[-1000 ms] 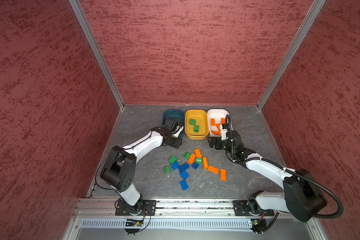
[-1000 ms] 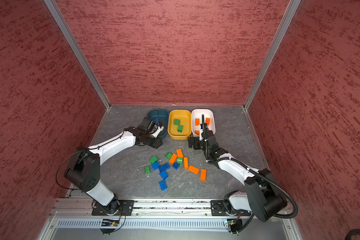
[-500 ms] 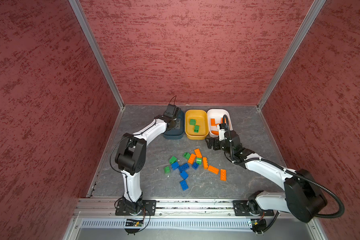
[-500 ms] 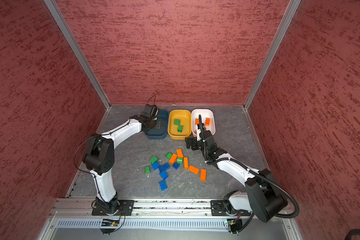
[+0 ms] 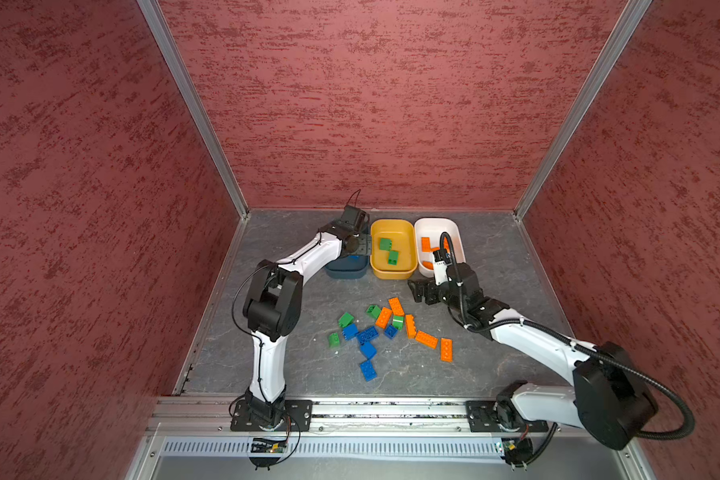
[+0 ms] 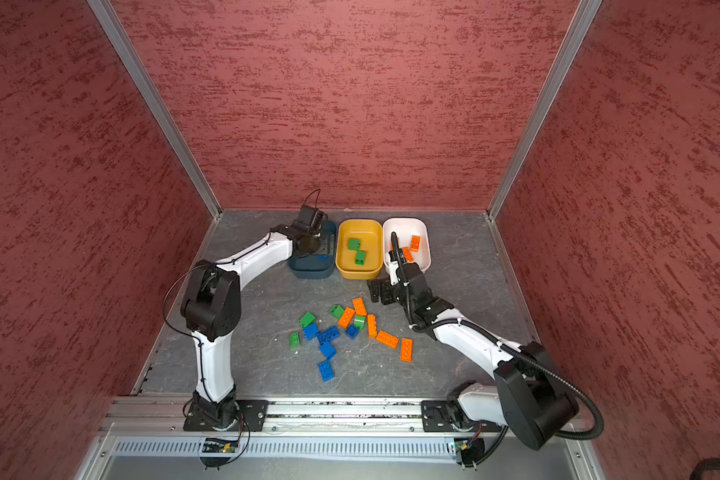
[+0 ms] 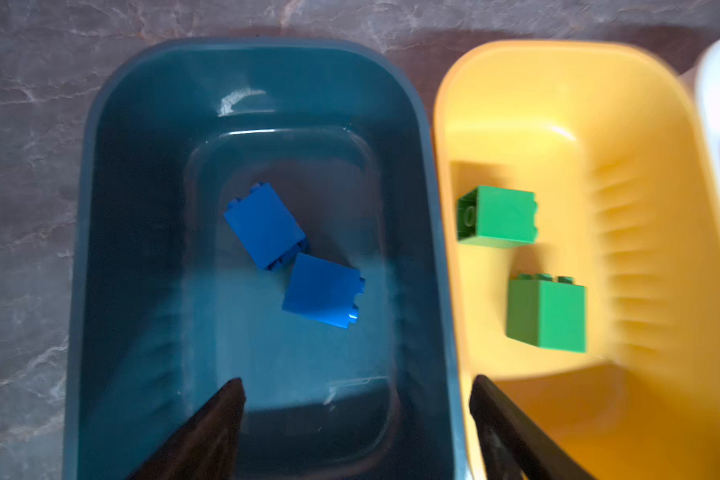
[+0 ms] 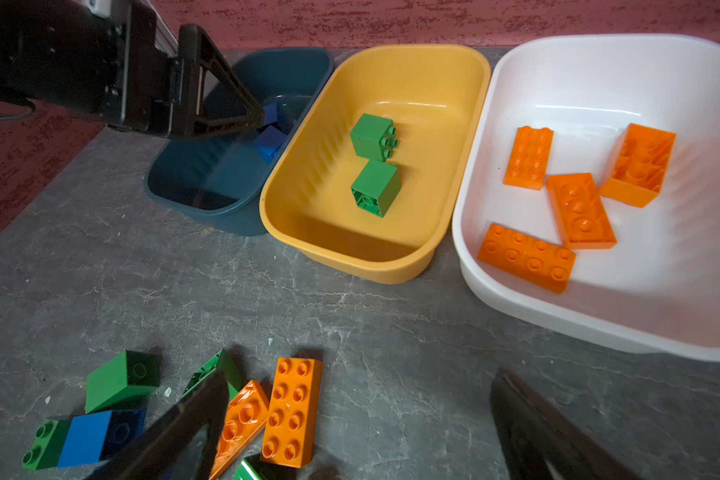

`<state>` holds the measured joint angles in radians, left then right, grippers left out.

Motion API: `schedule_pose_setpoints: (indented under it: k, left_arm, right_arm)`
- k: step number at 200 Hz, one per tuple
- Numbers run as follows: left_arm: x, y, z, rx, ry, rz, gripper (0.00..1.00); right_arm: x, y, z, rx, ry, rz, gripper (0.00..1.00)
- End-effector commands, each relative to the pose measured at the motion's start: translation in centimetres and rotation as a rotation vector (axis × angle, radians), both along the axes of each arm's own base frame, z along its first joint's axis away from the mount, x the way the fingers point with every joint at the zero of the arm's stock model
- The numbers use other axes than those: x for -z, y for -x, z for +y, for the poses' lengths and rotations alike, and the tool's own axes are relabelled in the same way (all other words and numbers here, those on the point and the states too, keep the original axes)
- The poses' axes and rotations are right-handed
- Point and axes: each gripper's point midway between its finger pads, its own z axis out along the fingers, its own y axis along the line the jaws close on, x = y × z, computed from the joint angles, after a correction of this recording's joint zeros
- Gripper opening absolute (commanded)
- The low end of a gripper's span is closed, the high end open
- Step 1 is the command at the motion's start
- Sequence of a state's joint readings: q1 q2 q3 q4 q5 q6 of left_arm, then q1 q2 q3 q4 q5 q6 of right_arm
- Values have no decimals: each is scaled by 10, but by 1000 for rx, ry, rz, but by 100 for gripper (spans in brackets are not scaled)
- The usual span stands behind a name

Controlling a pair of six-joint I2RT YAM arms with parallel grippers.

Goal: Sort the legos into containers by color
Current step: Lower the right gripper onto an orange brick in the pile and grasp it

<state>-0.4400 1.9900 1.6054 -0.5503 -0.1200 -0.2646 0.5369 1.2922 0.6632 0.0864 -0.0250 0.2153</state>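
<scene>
Loose legos are being found mixed at the centre of the table: blue, green, orange. The right gripper is being held at 1 o'clock of that pile, jaws wide apart, nothing between them. Judged: an orange brick is being lined up; it should be pinched across its short width, since a tilted neighbour is touching one long side. At 12 o'clock the left gripper is being held over the teal tub, jaws apart and empty, two blue bricks lying below; it should be raised clear of the rim before being swung back
</scene>
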Motion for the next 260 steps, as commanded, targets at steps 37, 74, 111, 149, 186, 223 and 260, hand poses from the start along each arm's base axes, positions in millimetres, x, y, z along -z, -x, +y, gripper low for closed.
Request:
schedule_pose_setpoints:
  k: [37,74,111,149,186,223,260]
  left_arm:
    - [-60,21,-15,50,130,-184,99]
    - [-78,35,-11,49,162,-269,99]
    - [-92,45,2,11,186,-357,100]
    - [-99,49,10,-21,198,-413,99]
    - [-99,51,16,-41,191,-431,99]
    - [-94,51,19,-47,177,-424,99]
    - [-92,51,20,-49,166,-420,100]
  right_arm:
    - [21,15,28,-145,93,50,99]
    - [42,38,38,-191,132,171,99]
    - [60,65,38,-185,170,289,99]
    - [79,89,41,-222,282,395,99]
    - [92,99,43,-247,376,454,86]
    - [94,88,31,-118,406,463,74]
    - [97,90,29,-110,397,458,62]
